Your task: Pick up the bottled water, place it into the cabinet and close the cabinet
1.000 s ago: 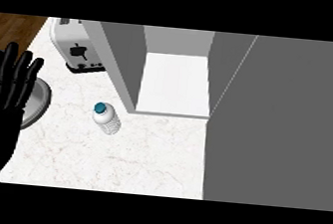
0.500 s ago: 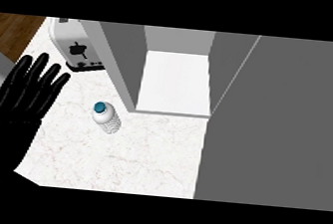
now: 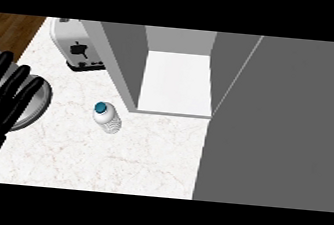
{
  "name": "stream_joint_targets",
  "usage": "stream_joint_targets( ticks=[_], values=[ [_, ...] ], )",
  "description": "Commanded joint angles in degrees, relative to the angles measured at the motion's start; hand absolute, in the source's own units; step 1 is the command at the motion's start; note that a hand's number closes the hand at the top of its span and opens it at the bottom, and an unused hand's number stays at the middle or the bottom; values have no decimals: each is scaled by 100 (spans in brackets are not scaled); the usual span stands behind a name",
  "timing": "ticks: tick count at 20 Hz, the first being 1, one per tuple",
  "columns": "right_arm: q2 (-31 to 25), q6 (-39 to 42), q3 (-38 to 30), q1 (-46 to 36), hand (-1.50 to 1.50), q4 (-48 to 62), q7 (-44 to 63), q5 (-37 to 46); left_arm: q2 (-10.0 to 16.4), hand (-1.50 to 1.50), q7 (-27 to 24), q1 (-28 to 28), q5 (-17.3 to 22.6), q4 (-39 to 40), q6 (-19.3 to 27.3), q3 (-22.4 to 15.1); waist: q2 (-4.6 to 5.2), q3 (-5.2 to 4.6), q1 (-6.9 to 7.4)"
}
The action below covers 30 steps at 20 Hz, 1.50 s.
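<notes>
The left hand (image 3: 0, 105) is cut off at the view's left edge; its black fingers are straight and spread, holding nothing, and they hide part of a round grey object (image 3: 44, 108). To the hand's right, well apart, the bottled water (image 3: 107, 117) sits on the veined marble counter (image 3: 121, 165) — ribbed clear plastic, blue cap; farther right is the cabinet (image 3: 176, 85), open and white-floored.

A white toaster (image 3: 79, 51) stands at eleven o'clock on the marble counter (image 3: 121, 160); a grey round dish (image 3: 43, 104) lies at nine o'clock.
</notes>
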Motion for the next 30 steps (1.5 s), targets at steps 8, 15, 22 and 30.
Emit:
stream_joint_targets(
  ticks=[8,15,22,30],
  values=[
    [29,-352,518,-38,-150,-729,639,427,67,-150,601,-109,-100,-151,287,5,4,0,-20],
    [9,-792,848,-258,-150,-1135,1203,766,-45,-150,399,155,-307,-216,220,-29,-6,-3,-31],
    [-129,-983,1140,-264,-150,-1399,1475,779,-8,-150,48,129,-446,141,-93,36,-12,-6,-47],
    [-296,-895,719,-613,-150,-640,994,530,-167,-150,-492,-180,-705,1258,-253,87,16,-4,-27]
  ],
)
